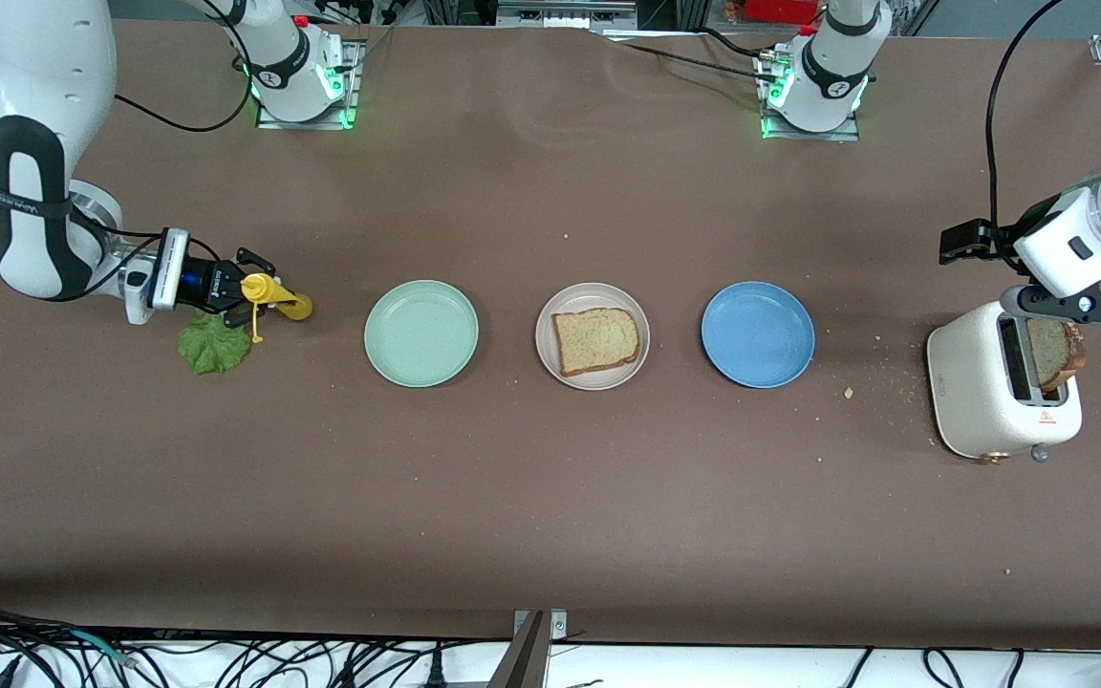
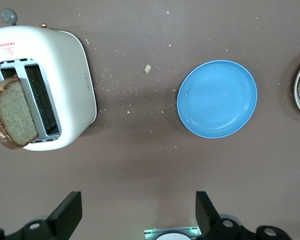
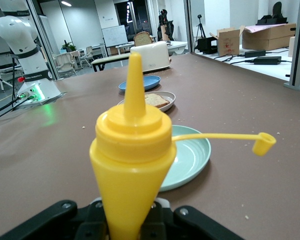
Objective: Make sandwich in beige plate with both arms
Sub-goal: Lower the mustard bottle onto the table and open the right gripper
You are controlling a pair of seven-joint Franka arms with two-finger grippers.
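Nearest the front camera on the brown desk [image 1: 550, 497] stands the white toaster [image 1: 1002, 392], at the left arm's end, with a slice of toast [image 1: 1055, 352] sticking up out of one slot and leaning a little. A little farther from the camera runs a row of three plates: the mint-green plate [image 1: 420, 333] toward the right arm's end, the beige plate [image 1: 593, 335] in the middle, and the blue plate [image 1: 758, 333] toward the left arm's end. One bread slice [image 1: 595, 340] already lies flat in the beige plate, so the sandwich is only begun. A green lettuce leaf [image 1: 214, 346] lies on the desk at the right arm's end, well apart from the beige plate. Just above that leaf is the right hand [image 1: 243, 290], pressed tight on a yellow squeeze bottle [image 1: 273, 298] held roughly upright, its nozzle pointing up and its cap dangling on a strap. The left hand [image 1: 1078, 304] hangs high beside the toaster with its fingers [image 2: 67, 214] spread wide and nothing between them; the toast sits off to one side of it. The relation that matters next is this: the left arm is by far the nearer to the toast, whose flat faces stand upright along the slot, so the hand would likely need to move sideways over the toast first, then drop down and close across its thin edge.
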